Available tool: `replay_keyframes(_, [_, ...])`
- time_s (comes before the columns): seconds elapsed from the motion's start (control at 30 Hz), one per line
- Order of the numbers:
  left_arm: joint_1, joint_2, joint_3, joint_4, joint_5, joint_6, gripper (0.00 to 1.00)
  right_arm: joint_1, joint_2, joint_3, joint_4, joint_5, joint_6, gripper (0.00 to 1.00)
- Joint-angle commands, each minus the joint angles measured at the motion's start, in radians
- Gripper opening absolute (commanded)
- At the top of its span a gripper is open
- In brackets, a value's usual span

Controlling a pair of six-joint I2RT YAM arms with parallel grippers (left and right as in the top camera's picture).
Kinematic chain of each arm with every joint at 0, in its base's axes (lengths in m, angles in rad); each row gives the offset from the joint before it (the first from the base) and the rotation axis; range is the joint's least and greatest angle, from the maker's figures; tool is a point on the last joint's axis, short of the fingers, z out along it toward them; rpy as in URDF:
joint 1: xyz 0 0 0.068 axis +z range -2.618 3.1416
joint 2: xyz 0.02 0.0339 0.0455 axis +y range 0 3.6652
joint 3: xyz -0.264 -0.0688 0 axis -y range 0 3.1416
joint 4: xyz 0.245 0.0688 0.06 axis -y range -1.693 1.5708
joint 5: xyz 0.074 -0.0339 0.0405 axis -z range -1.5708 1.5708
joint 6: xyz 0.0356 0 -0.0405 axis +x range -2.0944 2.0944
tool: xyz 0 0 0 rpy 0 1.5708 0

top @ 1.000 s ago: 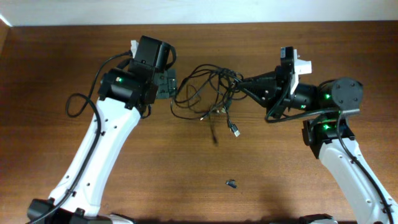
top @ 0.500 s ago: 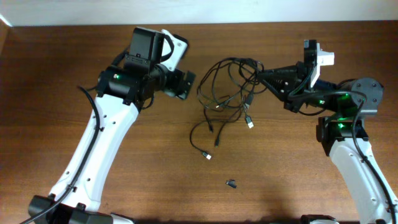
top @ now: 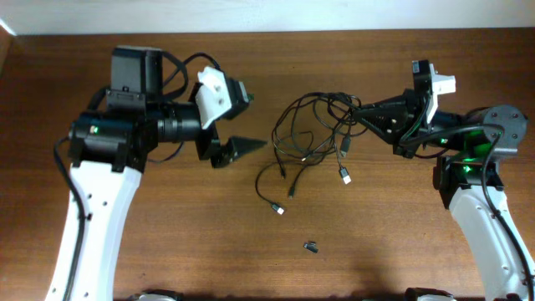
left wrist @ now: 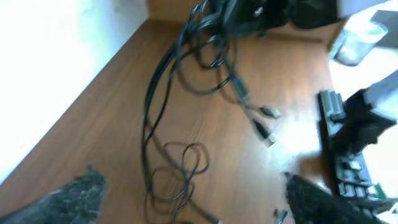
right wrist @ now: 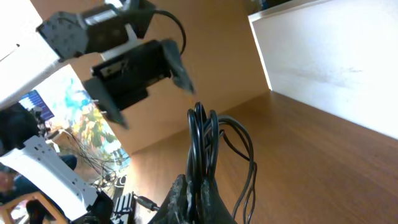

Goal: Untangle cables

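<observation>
The cables (top: 311,134) are a loose black tangle at the table's middle, with loops lifted at the right and plug ends trailing down left (top: 276,209) and right (top: 345,177). My right gripper (top: 361,115) is shut on a bunch of cable strands (right wrist: 202,140) and holds them above the table. My left gripper (top: 238,149) is open and empty, left of the tangle and apart from it. In the left wrist view the cables (left wrist: 186,93) run from the far top down between the spread fingertips (left wrist: 193,199).
A tiny dark stubby piece (top: 310,247) lies on the wooden table (top: 192,242) toward the front. A white wall edge (top: 267,17) runs along the back. The thicker arm cables hang beside both arms.
My left arm has risen and moved right toward the cables, and its open gripper has turned. My right gripper has pulled the held strands a little right, and the tangle has spread out.
</observation>
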Motion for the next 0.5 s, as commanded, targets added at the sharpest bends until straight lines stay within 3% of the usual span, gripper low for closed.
replay_keyframes(0.0, [0.005, -0.006, 0.005, 0.015, 0.030, 0.052, 0.99, 0.025, -0.011, 0.011, 0.077, -0.075, 0.000, 0.04])
replay_keyframes(0.17, [0.005, -0.006, 0.005, 0.013, -0.058, 0.027, 0.99, 0.132, -0.011, 0.011, 0.235, -0.095, 0.000, 0.04])
replay_keyframes(0.33, [-0.010, 0.018, 0.004, -0.009, -0.056, 0.028, 0.99, 0.223, -0.011, 0.011, 0.234, -0.047, -0.008, 0.04])
replay_keyframes(0.47, [-0.083, 0.051, 0.004, -0.063, -0.060, 0.103, 0.99, 0.242, -0.011, 0.011, 0.234, -0.020, -0.009, 0.04])
